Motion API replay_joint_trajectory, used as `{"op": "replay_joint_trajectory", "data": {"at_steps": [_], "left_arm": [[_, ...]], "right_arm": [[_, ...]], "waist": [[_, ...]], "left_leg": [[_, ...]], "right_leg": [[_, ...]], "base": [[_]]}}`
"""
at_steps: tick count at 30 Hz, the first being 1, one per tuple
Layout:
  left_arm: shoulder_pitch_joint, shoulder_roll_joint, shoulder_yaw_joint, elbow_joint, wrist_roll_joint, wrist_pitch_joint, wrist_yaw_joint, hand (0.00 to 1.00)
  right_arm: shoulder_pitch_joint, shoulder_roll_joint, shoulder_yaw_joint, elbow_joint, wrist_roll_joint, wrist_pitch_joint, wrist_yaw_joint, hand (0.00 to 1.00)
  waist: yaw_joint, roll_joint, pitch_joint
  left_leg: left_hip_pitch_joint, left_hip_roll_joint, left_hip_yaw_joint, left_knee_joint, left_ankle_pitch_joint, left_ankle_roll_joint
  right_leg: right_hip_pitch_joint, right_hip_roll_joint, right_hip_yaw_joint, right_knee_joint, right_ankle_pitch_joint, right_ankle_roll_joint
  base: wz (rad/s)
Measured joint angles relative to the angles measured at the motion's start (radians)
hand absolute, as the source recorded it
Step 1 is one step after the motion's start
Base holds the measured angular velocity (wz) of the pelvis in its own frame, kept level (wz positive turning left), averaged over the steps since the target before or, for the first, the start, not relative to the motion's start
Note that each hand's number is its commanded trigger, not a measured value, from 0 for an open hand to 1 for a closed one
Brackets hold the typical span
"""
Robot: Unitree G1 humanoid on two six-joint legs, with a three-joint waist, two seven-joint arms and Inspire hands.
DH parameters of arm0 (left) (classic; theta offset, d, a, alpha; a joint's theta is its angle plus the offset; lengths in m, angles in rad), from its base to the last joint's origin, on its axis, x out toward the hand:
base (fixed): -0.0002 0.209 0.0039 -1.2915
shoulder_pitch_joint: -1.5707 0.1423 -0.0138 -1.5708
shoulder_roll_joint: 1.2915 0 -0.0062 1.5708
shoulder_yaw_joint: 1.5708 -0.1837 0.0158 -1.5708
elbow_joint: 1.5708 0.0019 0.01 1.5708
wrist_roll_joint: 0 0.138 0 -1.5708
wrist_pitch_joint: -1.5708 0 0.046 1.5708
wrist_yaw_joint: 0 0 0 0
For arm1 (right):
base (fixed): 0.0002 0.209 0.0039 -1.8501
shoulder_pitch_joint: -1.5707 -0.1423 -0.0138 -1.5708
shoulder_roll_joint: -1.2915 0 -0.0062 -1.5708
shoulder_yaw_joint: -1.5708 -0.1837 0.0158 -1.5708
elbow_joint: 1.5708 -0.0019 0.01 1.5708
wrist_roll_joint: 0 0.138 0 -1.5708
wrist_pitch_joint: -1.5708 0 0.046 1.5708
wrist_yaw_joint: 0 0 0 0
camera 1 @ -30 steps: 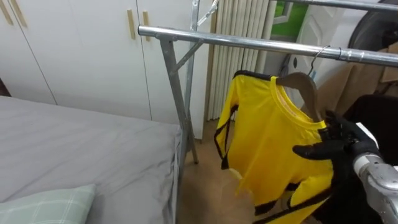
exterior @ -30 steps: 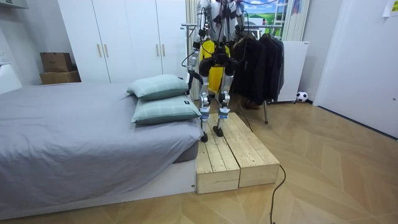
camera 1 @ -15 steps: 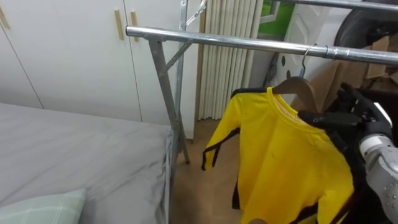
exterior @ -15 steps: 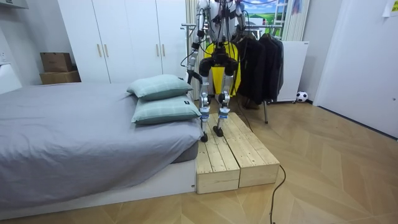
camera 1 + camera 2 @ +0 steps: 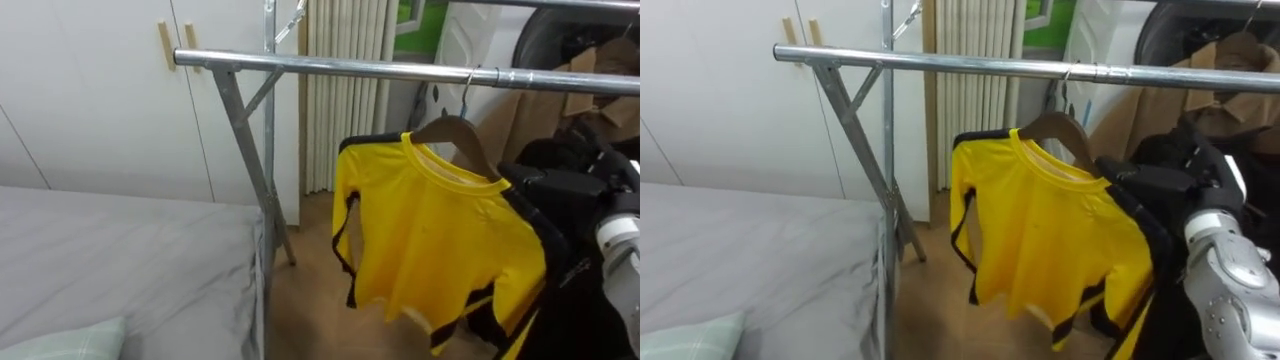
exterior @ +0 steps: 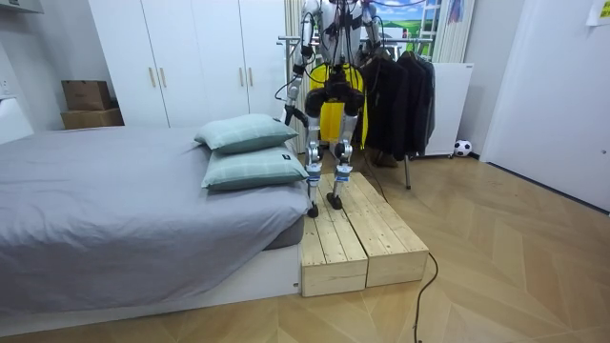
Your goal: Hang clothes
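Observation:
A yellow shirt (image 5: 440, 245) with black trim hangs on a wooden hanger (image 5: 452, 130). The hanger's hook (image 5: 465, 82) sits over the metal rail (image 5: 330, 67) of the clothes rack. My right hand (image 5: 562, 186) comes in from the right at the shirt's right shoulder, its dark fingers open beside that end of the hanger. In the room view I stand on a wooden platform (image 6: 357, 233) facing the rack, and my left hand (image 6: 298, 69) shows there very small, by my side.
A grey bed (image 5: 120, 260) lies at the left with a pale pillow corner (image 5: 60, 342). The rack's slanted leg (image 5: 245, 165) stands between bed and shirt. Dark clothes (image 5: 590, 290) hang at the right. White wardrobe doors (image 5: 90, 110) are behind.
The view has shifted rightwards. My right hand has risen, and the shirt, earlier tilted and bunched, now hangs straighter under the rail.

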Motion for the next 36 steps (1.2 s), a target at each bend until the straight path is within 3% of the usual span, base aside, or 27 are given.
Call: {"op": "replay_joint_trajectory", "data": {"at_steps": [9, 15, 20, 25, 30, 32, 36], "left_arm": [[0.000, -0.003, 0.031, -0.004, -0.003, 0.000, 0.000, 0.00], [0.000, -0.003, 0.028, -0.004, -0.035, 0.000, 0.004, 0.00], [0.025, -0.003, 0.027, -0.004, -0.045, -0.022, 0.022, 0.00], [0.023, -0.003, 0.028, -0.002, -0.080, -0.028, 0.021, 0.00], [0.032, -0.010, 0.029, -0.001, -0.083, -0.034, 0.019, 0.00], [0.026, -0.010, 0.030, -0.005, -0.096, -0.036, 0.020, 0.00], [0.031, -0.019, 0.032, -0.002, -0.123, -0.067, 0.035, 0.00]], "right_arm": [[0.073, 0.000, -0.033, -0.060, -0.022, 0.001, 0.015, 0.00], [0.123, 0.000, -0.039, -0.060, 0.013, 0.001, 0.058, 0.00], [0.210, 0.020, -0.041, -0.064, -0.003, 0.001, 0.059, 0.00], [0.313, 0.095, -0.047, -0.064, -0.011, 0.000, 0.062, 0.00], [0.384, 0.151, -0.046, -0.041, 0.024, -0.007, 0.061, 0.00], [0.404, 0.180, -0.046, 0.005, 0.010, -0.015, 0.061, 0.00], [0.495, 0.231, -0.028, 0.064, 0.004, -0.032, 0.090, 0.00]], "waist": [[-0.004, -0.001, -0.0003], [-0.028, -0.003, 0.0003], [-0.030, -0.005, 0.0009], [-0.026, 0.005, 0.0026], [-0.024, 0.029, 0.0049], [-0.026, 0.029, 0.0041], [-0.029, 0.036, 0.0037]], "left_leg": [[0.003, 0.001, 0.026, -0.001, 0.000, 0.000], [0.005, 0.000, 0.030, -0.001, 0.000, 0.000], [0.015, 0.000, 0.033, -0.007, 0.000, 0.000], [0.018, 0.003, 0.078, -0.007, 0.000, 0.000], [0.023, 0.001, 0.078, -0.007, 0.000, 0.000], [0.025, 0.000, 0.078, -0.008, 0.000, 0.000], [0.020, 0.000, 0.078, -0.009, 0.000, 0.000]], "right_leg": [[-0.001, 0.002, 0.012, -0.002, 0.000, 0.000], [0.000, 0.002, 0.020, -0.002, -0.001, 0.001], [0.003, 0.005, 0.037, 0.000, -0.002, 0.001], [0.000, 0.008, 0.054, 0.002, -0.002, 0.001], [0.001, 0.008, 0.064, 0.003, -0.002, 0.001], [0.004, 0.008, 0.064, 0.003, -0.004, 0.003], [0.001, 0.008, 0.065, -0.002, -0.004, 0.003]], "base": [[-0.03], [-0.03], [-0.10], [-0.09], [-0.06], [0.00], [0.00]]}}
